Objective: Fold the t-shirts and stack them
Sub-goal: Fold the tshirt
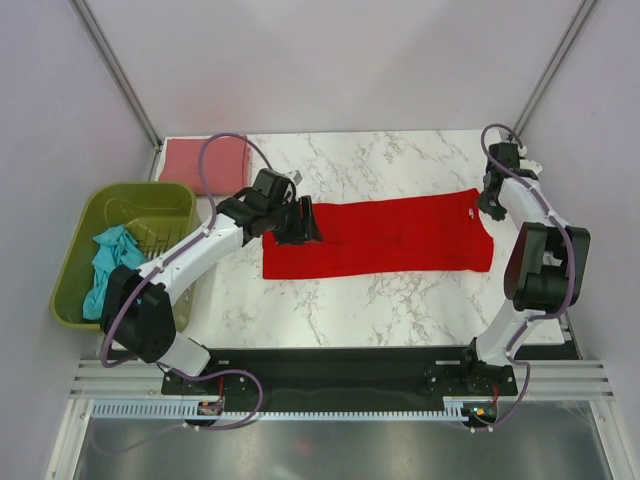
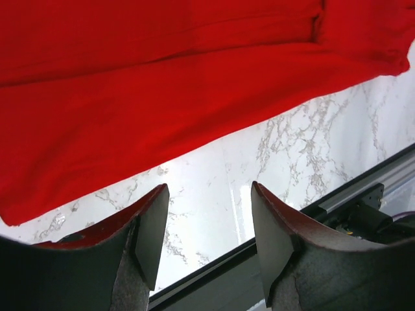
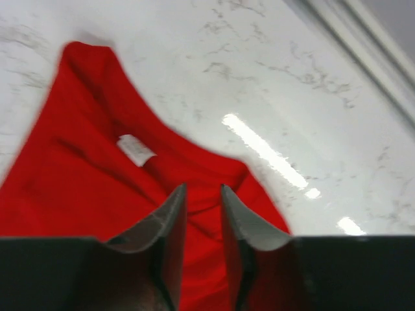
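The red t-shirt [image 1: 385, 236] lies folded into a long band across the middle of the marble table [image 1: 400, 160], neck end to the right. The left wrist view shows its lower edge [image 2: 162, 97]. Its white neck label [image 3: 135, 149] shows in the right wrist view. My left gripper [image 1: 302, 222] hovers over the shirt's left end, open and empty [image 2: 209, 227]. My right gripper [image 1: 491, 203] is at the neck end, jaws a narrow gap apart above the cloth [image 3: 203, 194], holding nothing. The dusty pink t-shirt [image 1: 200, 160] lies folded at the back left. The teal t-shirt [image 1: 108, 268] lies crumpled in the basket.
The olive-green plastic basket [image 1: 150, 200] stands off the table's left edge, beside the left arm. A black rail [image 2: 363, 194] runs along the table's near edge. Grey walls and slanted metal posts close in the back and sides.
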`<action>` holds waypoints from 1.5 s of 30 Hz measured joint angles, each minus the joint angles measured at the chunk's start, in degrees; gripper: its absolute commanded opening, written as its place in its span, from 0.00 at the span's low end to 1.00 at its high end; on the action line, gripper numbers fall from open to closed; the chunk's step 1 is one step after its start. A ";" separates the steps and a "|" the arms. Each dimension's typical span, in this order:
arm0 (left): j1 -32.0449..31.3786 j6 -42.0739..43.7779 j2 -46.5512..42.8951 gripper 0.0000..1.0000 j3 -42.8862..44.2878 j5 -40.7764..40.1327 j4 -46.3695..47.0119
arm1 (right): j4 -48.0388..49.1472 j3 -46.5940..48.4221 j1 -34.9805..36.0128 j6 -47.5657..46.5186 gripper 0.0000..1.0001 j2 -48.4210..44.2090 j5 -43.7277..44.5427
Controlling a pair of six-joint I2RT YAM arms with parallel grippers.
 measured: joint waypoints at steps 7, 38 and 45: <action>-0.02 4.24 -0.24 0.61 2.03 3.23 -0.04 | -2.95 0.61 1.64 16.09 0.55 -0.83 -8.41; 1.53 7.67 -2.95 0.58 2.49 -4.02 -1.33 | 8.59 35.39 4.42 0.74 0.58 33.11 -15.41; 5.07 9.05 12.13 0.53 12.33 0.74 -1.55 | 5.38 30.25 4.35 -1.70 0.65 24.55 -21.97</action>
